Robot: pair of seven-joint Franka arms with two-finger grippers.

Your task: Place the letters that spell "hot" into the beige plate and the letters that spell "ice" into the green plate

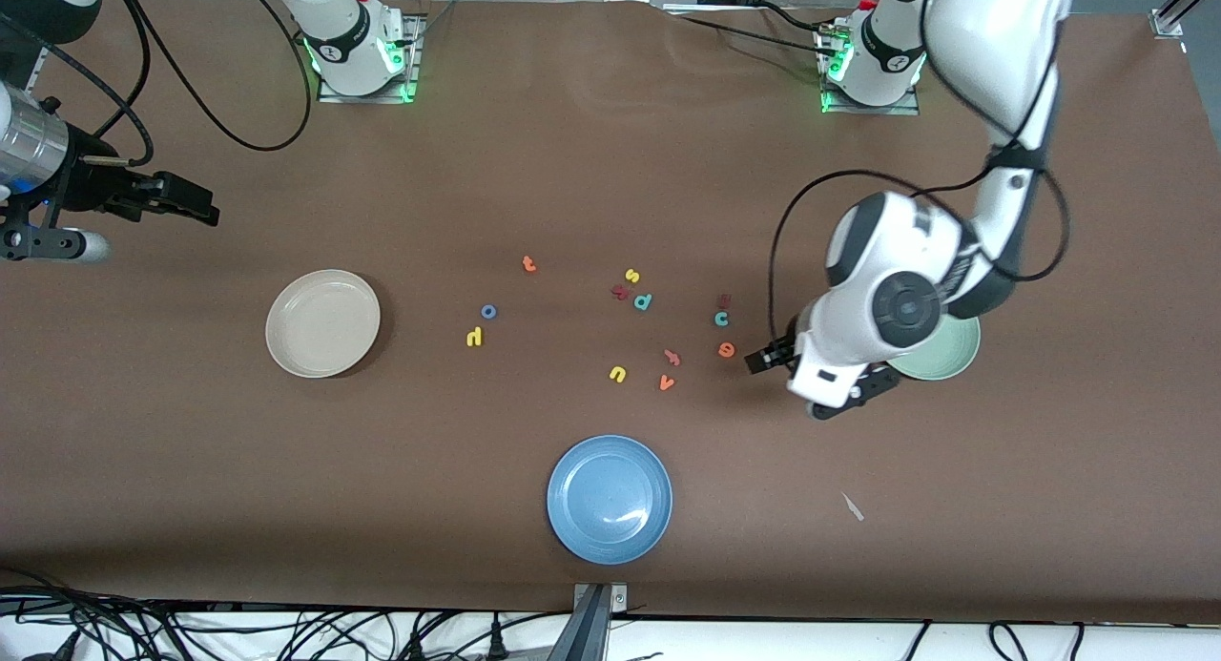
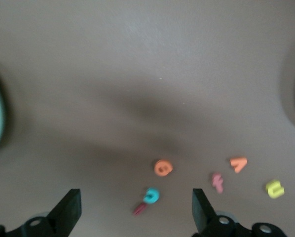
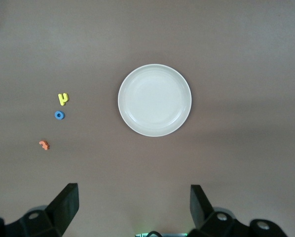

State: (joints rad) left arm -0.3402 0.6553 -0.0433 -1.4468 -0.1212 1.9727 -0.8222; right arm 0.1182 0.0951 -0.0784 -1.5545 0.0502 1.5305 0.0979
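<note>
Left gripper: the left gripper (image 1: 818, 375) hung well above the brown table (image 1: 610, 165), fingers spread wide and holding nothing, just beside the orange e (image 1: 727, 350).

Right gripper: the right gripper (image 1: 196, 206) waited up high at the right arm's end of the table, jaws wide apart, nothing in them either.

"ice" letters: the tiny dark red bar-like i (image 1: 724, 300), teal c (image 1: 722, 319) and the e sat in a short row, e nearest the front camera, all close to the round pale mint-green plate (image 1: 954, 356), which the left arm mostly covered. In the left wrist view the e (image 2: 163, 167) and c (image 2: 151, 195) lay between the fingertips, so pretty well lined up.

"hot" letters: yellow h (image 1: 474, 337), blue ring-shaped o (image 1: 488, 311) and orange t (image 1: 528, 263), between the cream-beige round plate (image 1: 322, 322) and the middle clutter.

Handling guess: they look feather-light and flat, probably foam, so likely to skid or flip. I'd pinch across the e's outer edges, straight down.

Plates: neither one showed a letter in it.
</note>
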